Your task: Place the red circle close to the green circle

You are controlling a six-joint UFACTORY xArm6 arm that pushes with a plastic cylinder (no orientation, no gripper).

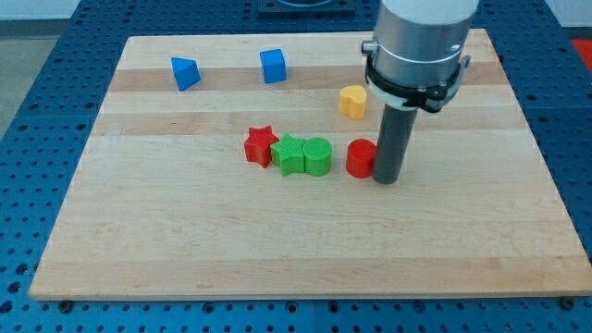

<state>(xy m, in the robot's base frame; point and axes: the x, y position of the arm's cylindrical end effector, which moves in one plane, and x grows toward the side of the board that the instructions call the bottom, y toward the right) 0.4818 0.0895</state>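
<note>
The red circle (360,158) lies near the middle of the wooden board (185,240). The green circle (316,155) lies a short way to its left, with a small gap between them. A green star (289,154) touches the green circle's left side. My tip (388,180) stands right against the red circle's right side, at the view's right of it.
A red star (261,145) sits left of the green star. A yellow heart (352,101) lies above the red circle. A blue triangle (185,72) and a blue cube (273,66) lie near the board's top edge.
</note>
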